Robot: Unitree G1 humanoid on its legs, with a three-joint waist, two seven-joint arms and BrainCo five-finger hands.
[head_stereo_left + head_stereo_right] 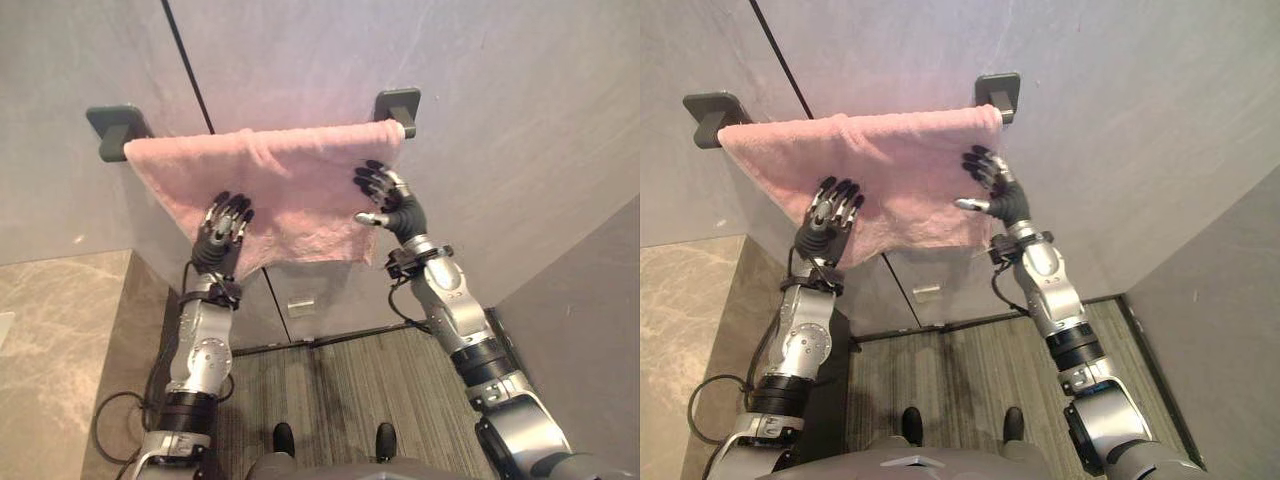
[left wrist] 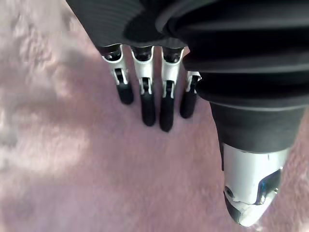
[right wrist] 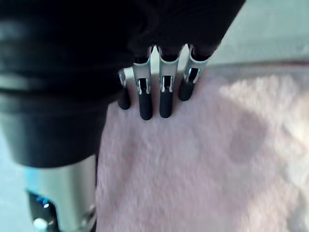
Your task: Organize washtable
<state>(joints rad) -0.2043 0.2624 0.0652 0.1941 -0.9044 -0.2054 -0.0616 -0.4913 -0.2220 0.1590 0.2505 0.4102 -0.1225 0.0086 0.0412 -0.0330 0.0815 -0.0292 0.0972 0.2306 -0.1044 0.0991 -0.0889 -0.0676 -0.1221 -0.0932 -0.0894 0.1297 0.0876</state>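
Observation:
A pink towel (image 1: pixel 280 190) hangs over a wall rail held by two dark grey brackets (image 1: pixel 112 128) (image 1: pixel 399 105). My left hand (image 1: pixel 222 232) lies flat against the towel's lower left part, fingers straight. My right hand (image 1: pixel 385 200) rests on the towel's right edge below the right bracket, fingers straight and thumb out to the side. In the left wrist view the fingers (image 2: pixel 147 99) lie straight over the pink cloth (image 2: pixel 72 159). In the right wrist view the fingers (image 3: pixel 154 96) press flat on the towel (image 3: pixel 203 169) near its top hem.
The grey wall (image 1: pixel 500 120) has a dark vertical seam (image 1: pixel 190 65) behind the towel. A marble counter (image 1: pixel 50 350) lies at the lower left. Striped grey floor (image 1: pixel 350 380) spreads below the towel, with a dark wall panel (image 1: pixel 590 300) at the right.

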